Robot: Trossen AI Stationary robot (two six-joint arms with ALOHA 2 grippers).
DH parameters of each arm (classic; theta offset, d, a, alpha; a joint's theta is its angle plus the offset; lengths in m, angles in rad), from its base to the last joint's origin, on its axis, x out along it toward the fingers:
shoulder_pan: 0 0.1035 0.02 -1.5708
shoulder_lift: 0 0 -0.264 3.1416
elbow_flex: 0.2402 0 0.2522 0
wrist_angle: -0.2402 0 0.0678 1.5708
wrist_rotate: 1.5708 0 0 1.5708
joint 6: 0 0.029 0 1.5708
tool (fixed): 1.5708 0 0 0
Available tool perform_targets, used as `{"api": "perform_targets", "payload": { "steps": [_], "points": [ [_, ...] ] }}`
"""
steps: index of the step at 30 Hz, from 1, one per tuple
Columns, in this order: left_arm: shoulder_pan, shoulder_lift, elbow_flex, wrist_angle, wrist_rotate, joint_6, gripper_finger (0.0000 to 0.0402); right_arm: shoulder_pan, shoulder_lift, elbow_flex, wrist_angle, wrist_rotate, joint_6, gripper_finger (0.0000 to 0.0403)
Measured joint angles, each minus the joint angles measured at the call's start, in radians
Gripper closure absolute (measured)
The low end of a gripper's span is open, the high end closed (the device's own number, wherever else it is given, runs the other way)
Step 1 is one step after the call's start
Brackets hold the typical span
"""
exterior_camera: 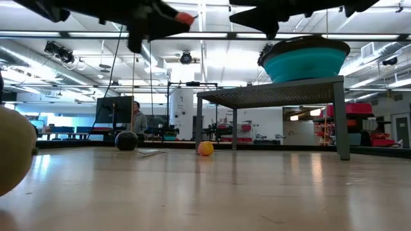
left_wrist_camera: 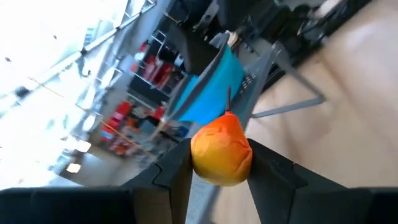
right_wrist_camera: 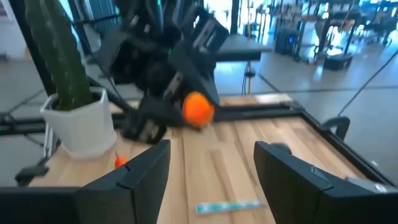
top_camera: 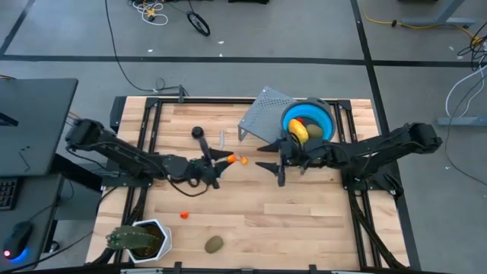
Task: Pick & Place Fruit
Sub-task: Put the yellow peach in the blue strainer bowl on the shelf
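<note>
My left gripper (top_camera: 226, 159) hangs over the table's middle, shut on a small orange fruit (left_wrist_camera: 221, 152). My right gripper (top_camera: 272, 164) floats open just right of it, facing it, touching nothing. A second orange-red bit (top_camera: 243, 160) lies on the table between them. The blue bowl (top_camera: 308, 122) sits on a grey perforated stand (top_camera: 262, 114) and holds the yellow piece (top_camera: 298, 129) and an olive one (top_camera: 315, 133). A dark round fruit (top_camera: 198, 132) rests at the far left-centre. Another orange bit (top_camera: 183, 215) and an olive oval (top_camera: 214, 243) lie near the front edge. My left gripper pinches the orange fruit across its round body (left_wrist_camera: 211, 168) between the two fingers (left_wrist_camera: 177, 171), its dark stem (left_wrist_camera: 229, 99) pointing away from the wrist. The fingers reach roughly level toward the table's right. The fruit (exterior_camera: 185, 18) is lifted well clear of the table.
A green spiky plant in a white pot (top_camera: 141, 240) stands at the near left corner. A thin pale-blue stick (top_camera: 222, 139) lies beside the dark fruit. The stand's legs (exterior_camera: 343, 122) rise at the far right. Bare wood spreads across the near middle and right.
</note>
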Motion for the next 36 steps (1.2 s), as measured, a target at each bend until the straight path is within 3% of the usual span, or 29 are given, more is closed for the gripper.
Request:
{"api": "perform_targets", "payload": {
  "steps": [5, 15, 30, 36],
  "points": [
    [0.001, 0.133, 0.124, 0.007, -0.055, 0.129, 0.0258, -0.012, 0.053, 0.001, 0.091, -0.003, 0.000, 0.0160],
    [0.001, 0.321, 0.309, -0.023, -0.099, 0.233, 0.0256, -0.012, 0.074, 0.000, 0.083, -0.003, 0.003, 0.0159],
    [-0.005, 0.347, 0.354, 0.014, -0.100, 0.296, 0.0259, -0.012, 0.073, 0.000, 0.068, 0.006, 0.026, 0.0161],
    [-0.011, 0.347, 0.354, 0.016, -0.103, 0.314, 0.0259, -0.011, 0.073, 0.000, 0.066, 0.001, 0.046, 0.0190]
  ]
}}
